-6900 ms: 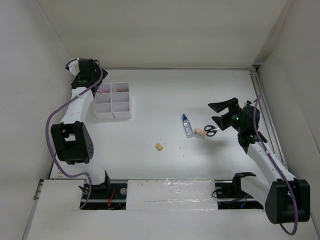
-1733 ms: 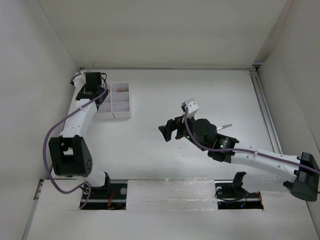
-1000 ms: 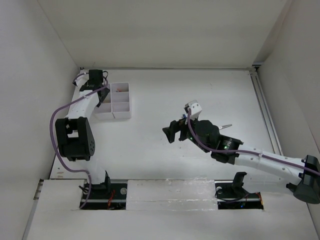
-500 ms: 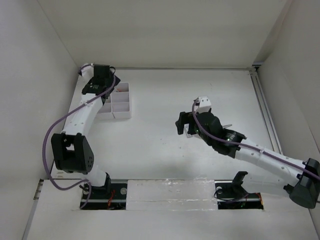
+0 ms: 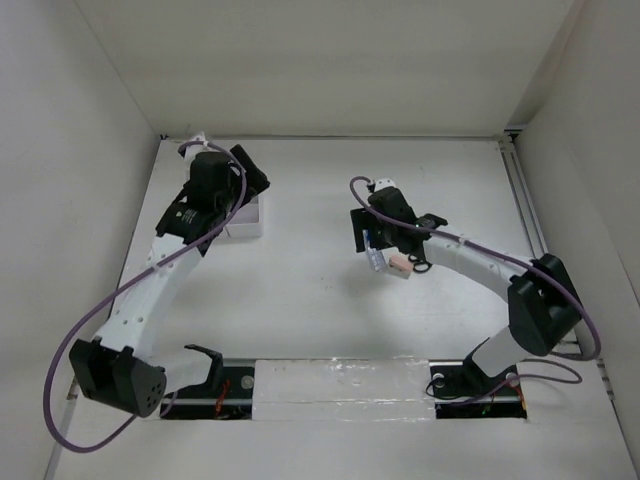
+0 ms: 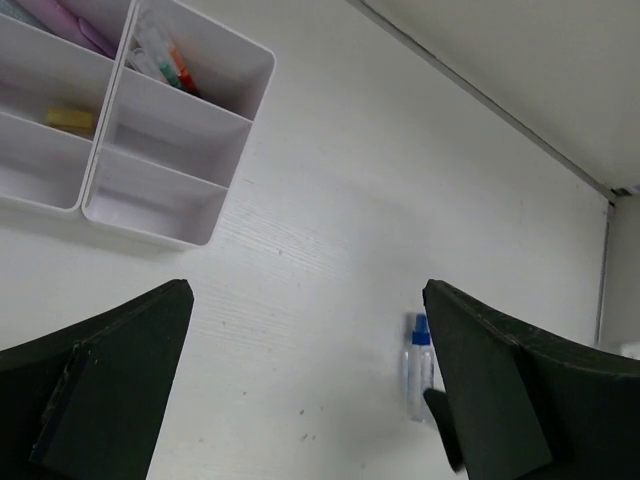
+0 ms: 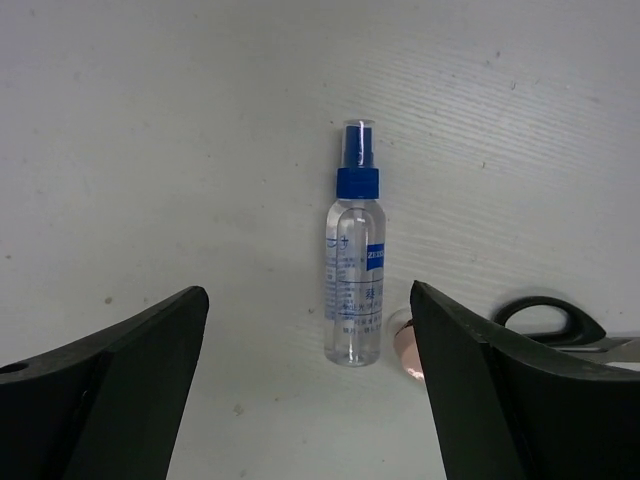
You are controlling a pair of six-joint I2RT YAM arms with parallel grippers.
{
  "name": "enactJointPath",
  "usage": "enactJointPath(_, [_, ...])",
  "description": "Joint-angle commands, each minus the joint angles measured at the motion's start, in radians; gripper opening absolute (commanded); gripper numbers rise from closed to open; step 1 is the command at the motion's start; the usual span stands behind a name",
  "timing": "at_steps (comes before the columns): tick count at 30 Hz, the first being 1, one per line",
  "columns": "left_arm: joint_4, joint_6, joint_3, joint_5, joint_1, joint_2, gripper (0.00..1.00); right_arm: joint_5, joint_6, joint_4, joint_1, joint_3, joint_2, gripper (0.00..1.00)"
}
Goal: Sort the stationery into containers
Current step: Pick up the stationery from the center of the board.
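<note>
Right gripper (image 7: 308,293) moved over blue-capped bottle (image 7: 355,290).

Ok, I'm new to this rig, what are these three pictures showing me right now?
Two robot arms stand on a white table. The overhead picture looks down on both; the other two come from cameras on each wrist, the dark wedges being gripper fingers. The left gripper is open and empty, near the white tray, which holds a yellow eraser and some pens. The right gripper is open over the blue-capped bottle, which lies beside a pink eraser and scissors. Nothing is held.
</note>
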Motion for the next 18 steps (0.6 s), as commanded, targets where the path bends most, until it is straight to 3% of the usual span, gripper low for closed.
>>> enactJointPath(1, [-0.029,0.079,-0.015,0.066,0.0,-0.104,1.0,-0.023,-0.015,-0.013,-0.01,0.047,0.058,0.88])
enactJointPath(8, [-0.089,0.127,-0.024,0.034,0.0,-0.181,1.0,-0.003,-0.005,-0.013,-0.001,0.087,0.21,0.82])
enactJointPath(10, [-0.089,0.127,-0.024,0.034,0.0,-0.181,1.0,-0.012,0.006,-0.013,0.008,0.087,0.22,0.77])
enactJointPath(13, [-0.089,0.127,-0.034,0.044,0.0,-0.17,1.0,-0.003,0.017,-0.001,0.019,0.073,0.22,0.77])
enactJointPath(18, [-0.08,0.127,-0.043,0.064,0.0,-0.17,1.0,-0.003,0.028,-0.001,0.051,0.038,0.24,0.53])
